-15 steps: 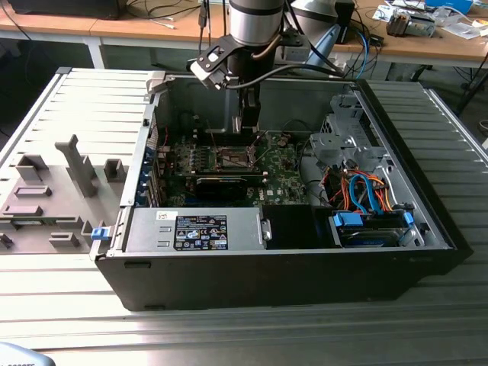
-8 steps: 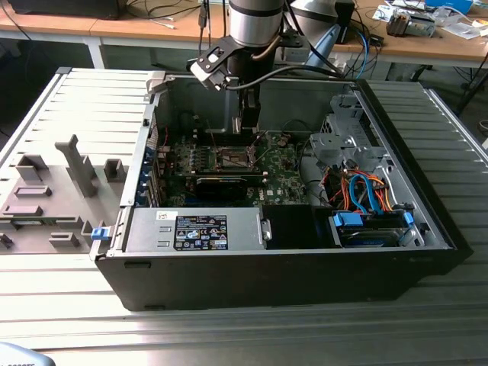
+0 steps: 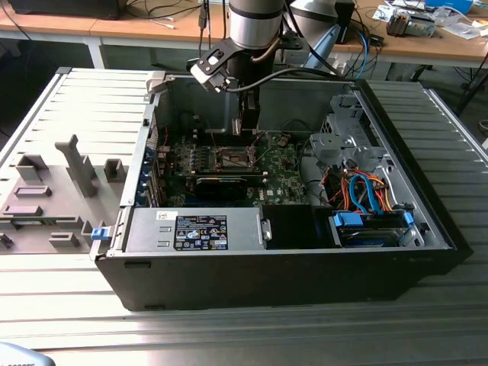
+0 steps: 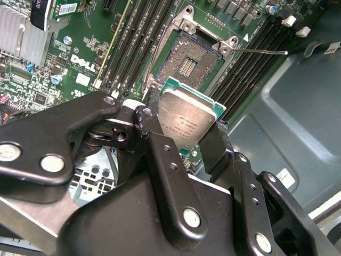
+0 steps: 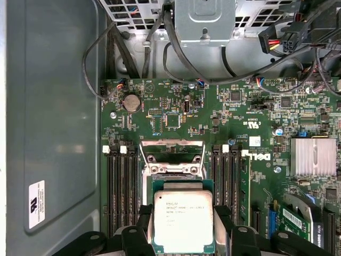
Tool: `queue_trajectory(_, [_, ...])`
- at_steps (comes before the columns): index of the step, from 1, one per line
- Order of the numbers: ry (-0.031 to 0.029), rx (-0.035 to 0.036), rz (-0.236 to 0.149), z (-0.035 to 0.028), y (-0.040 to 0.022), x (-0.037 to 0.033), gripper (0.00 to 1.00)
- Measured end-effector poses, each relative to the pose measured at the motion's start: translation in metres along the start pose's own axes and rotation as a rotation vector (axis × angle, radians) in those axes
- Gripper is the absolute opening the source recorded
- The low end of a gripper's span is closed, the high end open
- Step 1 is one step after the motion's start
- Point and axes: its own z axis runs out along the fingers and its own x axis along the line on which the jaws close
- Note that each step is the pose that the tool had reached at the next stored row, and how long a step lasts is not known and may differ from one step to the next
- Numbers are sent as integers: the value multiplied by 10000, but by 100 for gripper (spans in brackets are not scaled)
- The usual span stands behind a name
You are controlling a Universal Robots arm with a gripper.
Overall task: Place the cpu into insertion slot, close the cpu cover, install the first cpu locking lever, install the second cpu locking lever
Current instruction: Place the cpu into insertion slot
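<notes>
End effector [image 4: 184, 137] is clamped on the cpu [image 4: 186, 114]. Its fingers [image 4: 154, 133] pinch two opposite edges, with the pale face turned toward the cameras. In the first wrist view the cpu [image 5: 184, 221] sits between the same black fingers [image 5: 143, 226].

We judge the chip is not yet seated: it hangs above the green circuit board [image 5: 176, 106], apart from it. The insertion slot [image 4: 189, 61] lies just past the fingertips, open, its dark centre bare.

The key relation: in the first wrist view the chip's edges run square with the slot's metal rim [image 5: 171, 172]. It is centred between the two banks of memory slots [image 5: 120, 192], so the offset is mainly along the fingers' reach and down.

We take the metal frame at the slot's far edge for the cpu cover [image 5: 171, 149], swung open. A thin wire locking lever [image 4: 261, 52] sticks out, unlatched.

In the exterior view the end effector [image 3: 248, 130] reaches down into the open computer case [image 3: 267, 267], which rests on the ribbed counter [image 3: 76, 305].
</notes>
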Motion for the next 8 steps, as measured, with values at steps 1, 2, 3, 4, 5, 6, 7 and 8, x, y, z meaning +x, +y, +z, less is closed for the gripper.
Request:
queue_trajectory(1, [0, 0, 0, 2, 0, 0, 54])
queue_trajectory(2, [0, 0, 0, 3, 0, 0, 54])
queue_trajectory(3, [0, 0, 0, 5, 0, 0, 54])
queue_trajectory(4, [0, 0, 0, 7, 0, 0, 54])
queue_trajectory(5, [1, 0, 0, 9, 0, 0, 54])
queue_trajectory(6, [0, 0, 0, 11, 0, 0, 54])
queue_trajectory(7, [0, 0, 0, 12, 0, 0, 54])
queue_trajectory(8, [0, 0, 0, 14, 0, -1, 54])
